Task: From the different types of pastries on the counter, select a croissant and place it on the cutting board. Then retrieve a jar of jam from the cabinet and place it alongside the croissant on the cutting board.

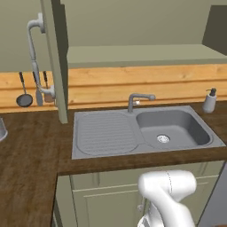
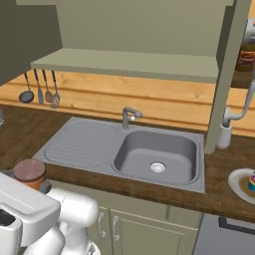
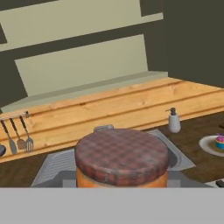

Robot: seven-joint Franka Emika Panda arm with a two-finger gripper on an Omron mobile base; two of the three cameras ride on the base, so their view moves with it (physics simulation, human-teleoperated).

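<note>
The jar of jam (image 3: pixel 121 157), squat and orange with a brownish checked lid, sits close up at the bottom of the hand view. In the right base view the jar of jam (image 2: pixel 29 172) is at the lower left, above the counter's front edge, with my gripper (image 2: pixel 32 183) shut on it. The cabinet door (image 1: pixel 56 62) stands open, edge on, showing its curved light-grey handle (image 1: pixel 32 40). The pink-frosted cupcake (image 2: pixel 252 181) rests on a plate (image 2: pixel 238 183) at the far right of the counter (image 1: pixel 26 146). The croissant and the cutting board are out of view.
A grey steel sink (image 1: pixel 142 131) with a tap (image 1: pixel 138 99) lies straight ahead. A soap dispenser (image 1: pixel 209 100) stands at its right. Utensils (image 2: pixel 42 89) hang on the wooden backsplash. A dark labelled jar (image 2: pixel 246 60) sits to the right of the cabinet door (image 2: pixel 226 74).
</note>
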